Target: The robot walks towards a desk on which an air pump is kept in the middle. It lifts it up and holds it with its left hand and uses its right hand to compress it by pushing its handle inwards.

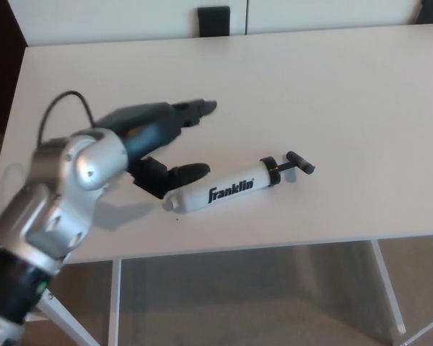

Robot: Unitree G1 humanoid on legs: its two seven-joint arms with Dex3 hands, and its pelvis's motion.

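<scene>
Lying on desk [361,108], air pump [224,189]; left hand [166,144] spread beside.

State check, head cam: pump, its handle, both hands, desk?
air pump: lying on its side on the desk, not held, label up
pump handle: pulled out a little from the cap, not compressed
left hand: open, fingers spread, just beside the pump's blunt end
right hand: not identifiable in this frame
desk: holds only the pump
</scene>
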